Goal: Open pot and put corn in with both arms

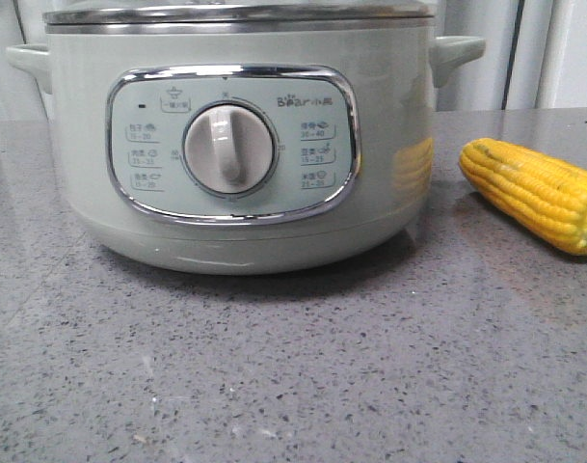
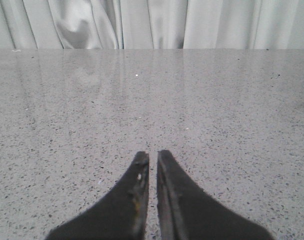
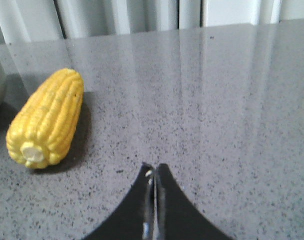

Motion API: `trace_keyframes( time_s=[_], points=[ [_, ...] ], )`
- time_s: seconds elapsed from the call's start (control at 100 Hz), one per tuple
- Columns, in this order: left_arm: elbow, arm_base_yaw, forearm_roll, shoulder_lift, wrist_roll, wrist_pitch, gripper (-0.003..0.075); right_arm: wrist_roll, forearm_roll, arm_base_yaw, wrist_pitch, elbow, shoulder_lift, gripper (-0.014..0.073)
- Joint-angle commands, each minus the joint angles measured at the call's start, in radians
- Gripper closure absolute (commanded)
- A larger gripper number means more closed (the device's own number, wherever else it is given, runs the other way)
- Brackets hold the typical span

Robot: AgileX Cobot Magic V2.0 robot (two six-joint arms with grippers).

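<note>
Speckled grey table [image 1: 293,386] fills the foreground, bare in front of the pot [image 1: 235,145], which stands left of centre with its lid on. Just right of it lies the corn [image 1: 534,193], tip toward the pot. Pale curtains [image 2: 152,22] hang behind. Left fingers [image 2: 142,172] are closed on nothing above the table; right fingers [image 3: 151,175] likewise closed, the corn lying beside them, apart.

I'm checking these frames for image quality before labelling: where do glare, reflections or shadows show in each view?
Front view: the corn is mirrored yellow on the pot wall, and the pot casts a soft shadow on the countertop. Left wrist view: pale curtain streaks reflect on the counter beyond the left end effector. Right wrist view: similar streaks; the corn shadows the counter; the right end effector looks blurred.
</note>
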Motion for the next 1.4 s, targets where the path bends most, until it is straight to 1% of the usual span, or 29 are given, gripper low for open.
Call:
trace_keyframes(
  time_s=[0.0,0.2,0.29,0.46,0.51,0.62,0.74,0.81,0.87,0.94,1.03,1.17,1.29,1.36,1.39],
  points=[
    [0.020,0.002,-0.001,-0.030,0.000,-0.087,0.0741,-0.006,-0.018,-0.004,-0.109,0.018,-0.024,0.0664],
    [0.020,0.002,-0.001,-0.030,0.000,-0.088,0.0741,-0.006,-0.101,-0.004,-0.110,0.018,-0.024,0.0664],
    [0.020,0.002,-0.001,-0.030,0.000,-0.090,0.0741,-0.006,-0.101,-0.004,-0.123,0.018,-0.024,0.0664],
    [0.015,0.002,-0.014,-0.030,0.000,-0.184,0.0741,-0.006,-0.099,-0.004,-0.176,0.018,-0.024,0.0664],
    [0.006,0.002,-0.014,-0.030,0.000,-0.189,0.0741,-0.006,-0.097,-0.004,-0.189,0.015,-0.024,0.0664],
    [-0.047,0.002,-0.030,-0.020,0.000,-0.178,0.0741,-0.006,-0.097,0.000,-0.191,-0.012,-0.020,0.0664],
    [-0.146,0.002,-0.030,0.035,0.000,-0.120,0.0741,-0.006,-0.097,-0.001,-0.178,-0.067,0.016,0.0664],
    [-0.209,0.002,-0.024,0.094,0.000,-0.091,0.0741,-0.006,-0.086,-0.001,-0.143,-0.110,0.056,0.0663],
    [-0.258,0.002,-0.024,0.157,0.000,-0.094,0.0741,-0.006,-0.065,-0.001,-0.072,-0.157,0.099,0.0659],
    [-0.309,0.002,-0.024,0.230,0.000,-0.113,0.0741,-0.006,-0.030,-0.001,0.009,-0.212,0.157,0.0647],
    [-0.364,0.002,-0.030,0.312,0.000,-0.131,0.0741,-0.006,0.014,-0.001,0.070,-0.281,0.246,0.0646],
    [-0.402,0.002,-0.030,0.422,0.000,-0.213,0.0741,-0.006,0.017,-0.001,0.107,-0.372,0.379,0.0647],
    [-0.404,0.002,-0.030,0.490,0.000,-0.310,0.0738,-0.006,0.017,-0.001,0.094,-0.410,0.464,0.0647],
    [-0.404,0.002,-0.024,0.516,0.000,-0.361,0.0701,-0.006,0.017,-0.001,0.081,-0.410,0.493,0.0647],
    [-0.404,0.002,-0.024,0.525,0.000,-0.373,0.0657,-0.006,0.017,-0.001,0.081,-0.410,0.502,0.0647]
  ],
)
